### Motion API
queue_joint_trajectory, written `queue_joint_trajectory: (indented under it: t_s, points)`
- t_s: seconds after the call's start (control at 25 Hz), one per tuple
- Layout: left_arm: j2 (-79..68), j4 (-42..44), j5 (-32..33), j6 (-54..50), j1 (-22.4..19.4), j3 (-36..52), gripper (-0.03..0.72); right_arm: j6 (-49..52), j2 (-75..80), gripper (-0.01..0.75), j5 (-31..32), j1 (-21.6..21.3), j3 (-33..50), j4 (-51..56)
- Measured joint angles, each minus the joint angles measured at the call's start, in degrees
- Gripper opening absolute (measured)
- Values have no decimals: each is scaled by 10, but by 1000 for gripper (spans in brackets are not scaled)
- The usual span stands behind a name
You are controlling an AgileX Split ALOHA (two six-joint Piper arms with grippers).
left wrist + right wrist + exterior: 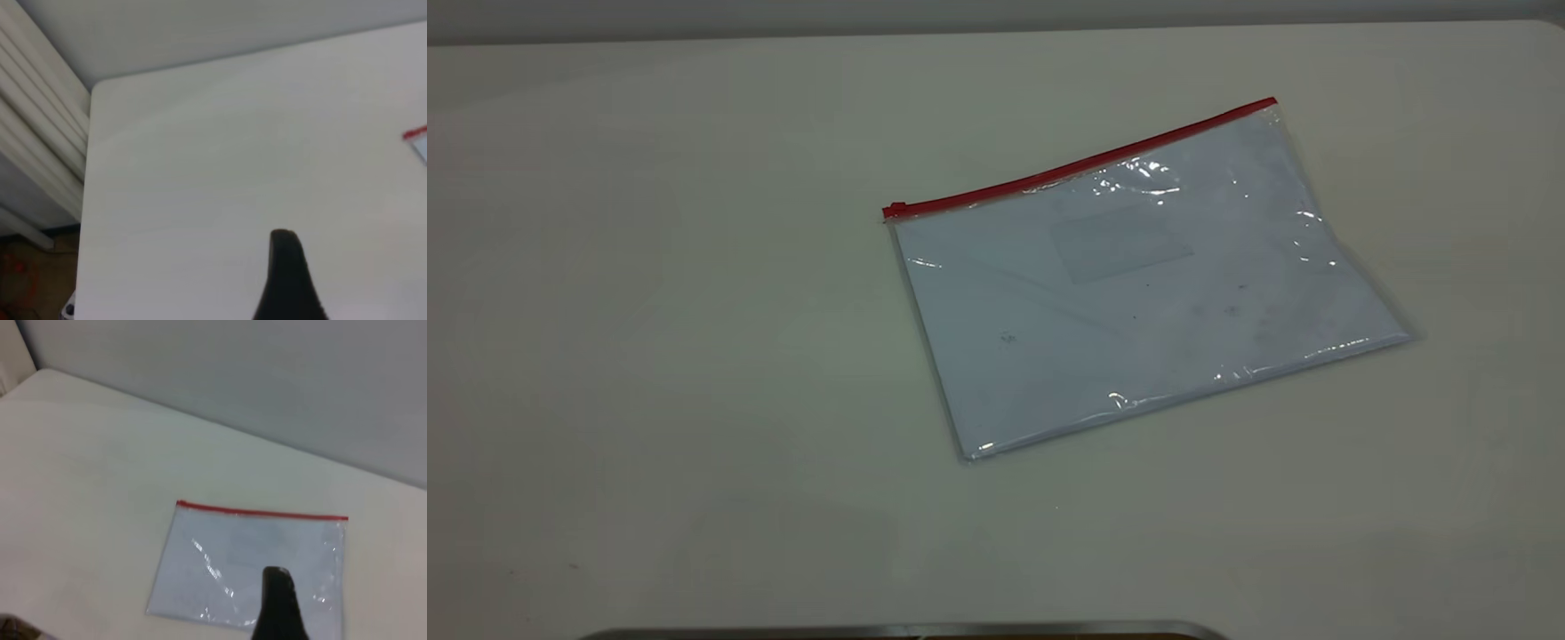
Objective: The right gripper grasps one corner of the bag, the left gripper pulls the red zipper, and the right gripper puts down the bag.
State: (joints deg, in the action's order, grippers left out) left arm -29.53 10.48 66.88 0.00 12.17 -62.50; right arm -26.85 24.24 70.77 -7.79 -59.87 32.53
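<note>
Nearest the exterior camera, a dark metal-edged strip runs along the near edge of the white table. Beyond it the bag lies flat, right of centre and turned a little, with the red zipper along its far edge. The slider tab sits at the left end of the strip, so the zip looks fully shut. The corner at the strip's right end is free. Neither arm appears in this view.

In the left wrist view, the left gripper shows only as one dark tapered tip above bare table; whether it is open cannot be told, and it holds nothing. A sliver of the red strip peeks in at the frame edge, well apart from the tip.

In the right wrist view, the right gripper shows as a single dark tip in front of the pouch, apparently above it rather than touching; its opening cannot be told.

By my reading, nothing is done yet: grasping, pulling and setting down all remain.
</note>
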Motion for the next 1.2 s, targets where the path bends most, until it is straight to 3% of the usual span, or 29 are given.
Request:
queue_joint_trajectory:
  t_s: [0.4,0.52,0.72,1.2]
  points:
    - [162,-26,0,0,0,190,590,1,-137,589,0,1,191,-75]
    - [186,-34,0,0,0,231,590,2,-157,589,0,28,214,-82]
    - [210,-51,0,0,0,278,590,11,-186,589,0,68,247,-110]
    - [225,-59,0,0,0,318,590,119,-252,588,-48,72,321,-240]
